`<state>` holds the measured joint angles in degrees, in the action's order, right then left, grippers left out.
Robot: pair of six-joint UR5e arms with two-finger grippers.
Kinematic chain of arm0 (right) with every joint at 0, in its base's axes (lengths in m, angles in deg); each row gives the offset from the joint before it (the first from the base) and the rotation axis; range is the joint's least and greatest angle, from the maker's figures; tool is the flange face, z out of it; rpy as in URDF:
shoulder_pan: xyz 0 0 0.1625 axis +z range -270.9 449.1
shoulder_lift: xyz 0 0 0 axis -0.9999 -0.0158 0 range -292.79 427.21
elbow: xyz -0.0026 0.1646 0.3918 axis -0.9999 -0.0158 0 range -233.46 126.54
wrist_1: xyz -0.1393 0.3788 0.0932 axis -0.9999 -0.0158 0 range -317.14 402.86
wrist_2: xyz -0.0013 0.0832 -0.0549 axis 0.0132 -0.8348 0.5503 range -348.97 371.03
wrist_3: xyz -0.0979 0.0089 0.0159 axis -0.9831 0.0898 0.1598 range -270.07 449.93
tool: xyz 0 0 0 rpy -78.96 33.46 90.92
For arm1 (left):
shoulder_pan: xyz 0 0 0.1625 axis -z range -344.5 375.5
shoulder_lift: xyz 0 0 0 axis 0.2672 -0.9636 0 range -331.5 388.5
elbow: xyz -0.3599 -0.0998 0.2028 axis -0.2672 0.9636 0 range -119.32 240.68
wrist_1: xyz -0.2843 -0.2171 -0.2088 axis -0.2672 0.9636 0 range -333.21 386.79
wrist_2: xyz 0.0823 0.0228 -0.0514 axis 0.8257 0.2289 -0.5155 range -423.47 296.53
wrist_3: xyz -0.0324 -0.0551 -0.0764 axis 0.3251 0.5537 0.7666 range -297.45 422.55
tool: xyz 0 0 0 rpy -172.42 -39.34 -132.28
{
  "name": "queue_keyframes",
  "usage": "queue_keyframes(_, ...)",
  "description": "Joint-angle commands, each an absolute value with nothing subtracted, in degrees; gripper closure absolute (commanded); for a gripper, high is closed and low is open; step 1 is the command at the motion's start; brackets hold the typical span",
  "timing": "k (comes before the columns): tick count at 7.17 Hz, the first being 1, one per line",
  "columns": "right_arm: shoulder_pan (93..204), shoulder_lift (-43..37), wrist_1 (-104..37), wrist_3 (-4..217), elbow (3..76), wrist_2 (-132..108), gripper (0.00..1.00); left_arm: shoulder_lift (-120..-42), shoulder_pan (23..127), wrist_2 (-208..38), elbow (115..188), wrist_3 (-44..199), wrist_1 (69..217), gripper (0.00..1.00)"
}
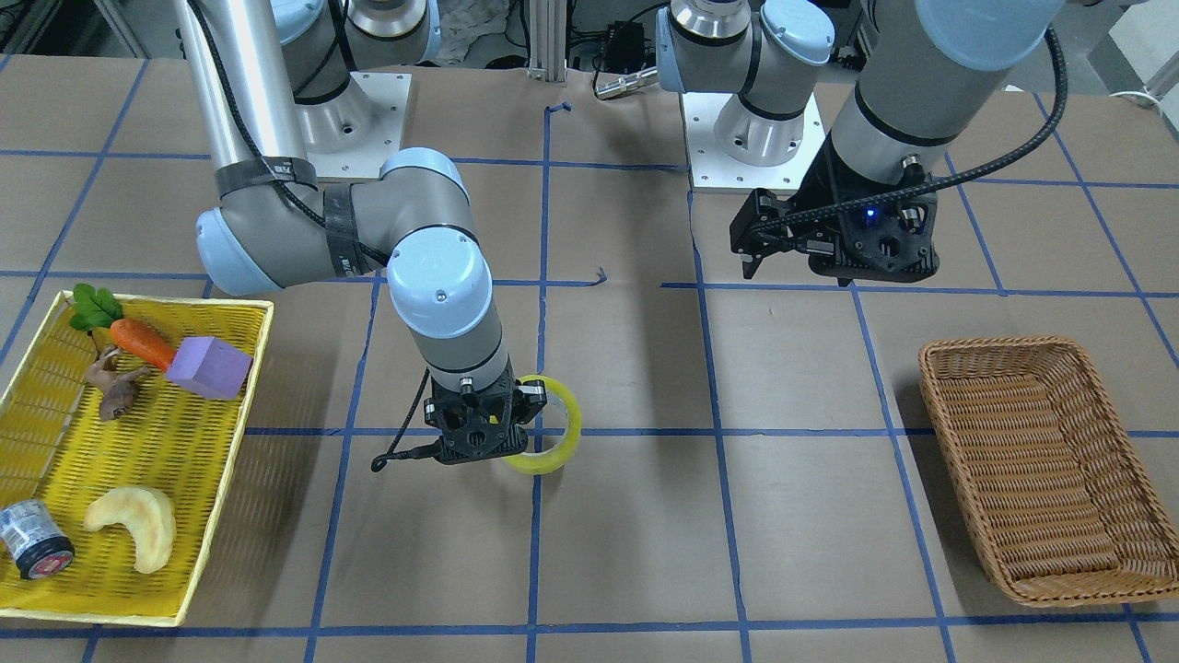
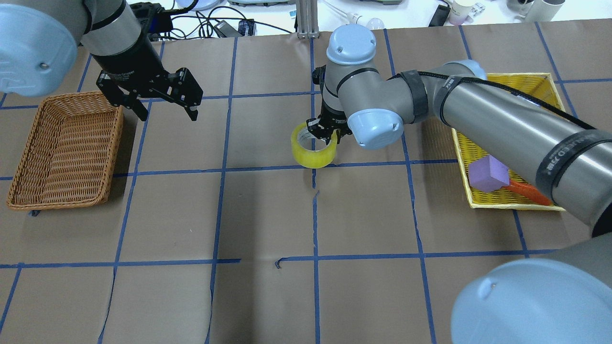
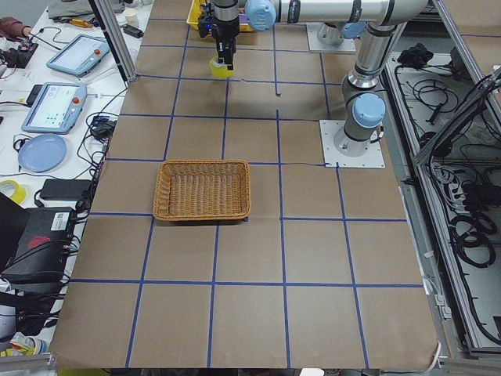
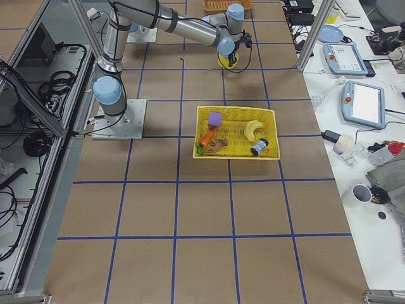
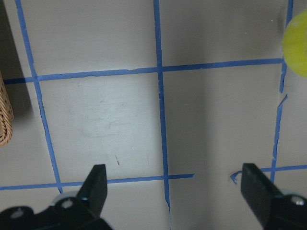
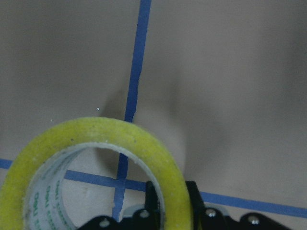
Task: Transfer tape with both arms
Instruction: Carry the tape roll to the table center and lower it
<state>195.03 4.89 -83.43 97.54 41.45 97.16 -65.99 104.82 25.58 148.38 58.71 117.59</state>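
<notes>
Tape [image 2: 311, 160], a glossy translucent-yellow ring, seemingly pinched by right jaws.

Left wrist view: tape [image 5: 297, 45] cut off (blurred).

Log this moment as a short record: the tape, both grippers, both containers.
tape: yellow roll, opening facing up, near the table's middle over a blue grid line
right gripper: shut on the tape's wall, one finger inside the ring, one outside
tape lifted or resting: lifted
left gripper: open, holding nothing, above the table beside the wicker basket
wicker basket: on the robot's left side
yellow tray: on the robot's right side; holds a carrot, a purple block and a silver-black cylinder, among others
</notes>
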Motion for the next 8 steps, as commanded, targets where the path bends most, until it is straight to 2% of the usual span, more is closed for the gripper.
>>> queue_keyframes(1, 195.8, 5.7, -88.4, 98.2, 45.3, 97.1, 1.0, -66.0, 104.8, 25.7, 149.0, 58.7, 117.6, 0.0)
queue_keyframes(4, 196.9, 6.5, -89.2, 99.2, 45.2, 98.0, 1.0, -65.6, 104.8, 25.7, 150.1, 58.7, 117.2, 0.0)
queue_keyframes(5, 196.9, 6.7, -93.8, 99.1, 44.9, 98.1, 1.0, -65.6, 104.8, 25.8, 150.1, 58.7, 117.2, 0.0)
queue_keyframes(8, 196.8, 11.0, -96.4, 99.1, 39.4, 101.6, 1.0, -65.6, 104.8, 25.8, 150.1, 58.7, 117.1, 0.0)
